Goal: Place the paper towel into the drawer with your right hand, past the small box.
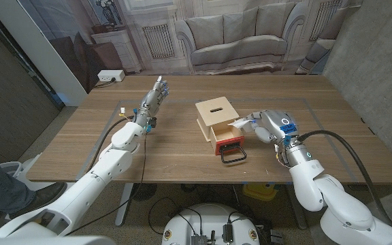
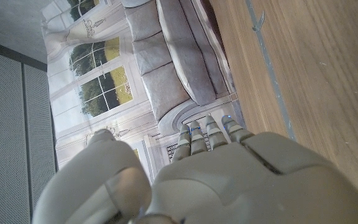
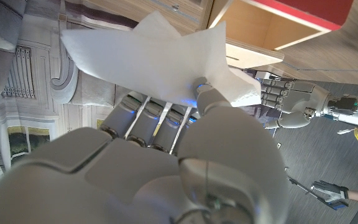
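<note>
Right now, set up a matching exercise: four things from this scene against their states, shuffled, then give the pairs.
Things:
1. paper towel
2. drawer
3. left robot hand
4. right robot hand

States:
A. holds nothing, fingers apart
B. pulled open, red front
C. white, pinched in fingers
D. grips the towel beside the box

Pairs: 1-C, 2-B, 3-A, 4-D

Right robot hand (image 1: 267, 126) with paper towel (image 1: 240, 124) at open drawer (image 1: 224, 139) — left robot hand (image 1: 152, 102) well apart.
</note>
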Tool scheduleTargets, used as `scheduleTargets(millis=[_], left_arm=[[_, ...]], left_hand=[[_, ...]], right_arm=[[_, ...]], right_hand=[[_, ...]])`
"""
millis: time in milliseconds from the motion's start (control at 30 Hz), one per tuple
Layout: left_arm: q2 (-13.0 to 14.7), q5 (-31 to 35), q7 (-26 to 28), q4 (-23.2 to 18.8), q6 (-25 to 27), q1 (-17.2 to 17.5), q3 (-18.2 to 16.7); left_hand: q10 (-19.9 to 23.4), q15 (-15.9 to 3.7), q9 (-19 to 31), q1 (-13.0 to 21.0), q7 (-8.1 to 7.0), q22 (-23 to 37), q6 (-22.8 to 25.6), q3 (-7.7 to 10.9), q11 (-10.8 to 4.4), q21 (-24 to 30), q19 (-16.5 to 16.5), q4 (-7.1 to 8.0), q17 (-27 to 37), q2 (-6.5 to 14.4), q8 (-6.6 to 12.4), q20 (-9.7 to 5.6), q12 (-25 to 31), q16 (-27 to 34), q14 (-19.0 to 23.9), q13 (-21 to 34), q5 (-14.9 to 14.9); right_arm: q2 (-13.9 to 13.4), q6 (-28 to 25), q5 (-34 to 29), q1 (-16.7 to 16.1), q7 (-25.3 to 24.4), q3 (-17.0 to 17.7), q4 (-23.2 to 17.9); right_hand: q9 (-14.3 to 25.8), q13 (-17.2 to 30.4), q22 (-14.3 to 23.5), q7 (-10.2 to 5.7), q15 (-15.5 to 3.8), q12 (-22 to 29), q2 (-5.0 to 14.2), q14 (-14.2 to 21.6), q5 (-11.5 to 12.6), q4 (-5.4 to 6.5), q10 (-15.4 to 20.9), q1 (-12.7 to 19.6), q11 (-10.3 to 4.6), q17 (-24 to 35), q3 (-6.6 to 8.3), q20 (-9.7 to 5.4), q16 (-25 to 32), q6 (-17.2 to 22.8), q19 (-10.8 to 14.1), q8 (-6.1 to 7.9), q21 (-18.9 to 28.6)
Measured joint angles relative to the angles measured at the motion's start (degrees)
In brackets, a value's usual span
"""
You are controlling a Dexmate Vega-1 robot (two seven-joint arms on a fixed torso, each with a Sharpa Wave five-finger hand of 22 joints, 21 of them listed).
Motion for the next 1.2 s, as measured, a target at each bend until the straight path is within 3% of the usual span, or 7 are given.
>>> scheduleTargets(millis=[1200], left_arm=[[-0.35,-1.15,-1.19,1.94,-1.58,0.78,-0.65]], left_hand=[[0.00,0.00,0.00,-0.01,0.00,0.00,0.00,-0.24,0.00,0.00,0.00,-0.24,0.00,0.00,0.00,0.00,0.00,0.00,0.00,0.00,0.01]], right_arm=[[4.12,6.43,-2.68,8.03,6.41,-4.48,3.37]], right_hand=[[0.01,0.00,0.00,-0.12,-0.19,-0.44,0.00,0.43,0.00,-0.01,0.82,-0.01,0.41,0.00,0.00,0.00,-0.21,0.51,0.00,-0.56,0.21]])
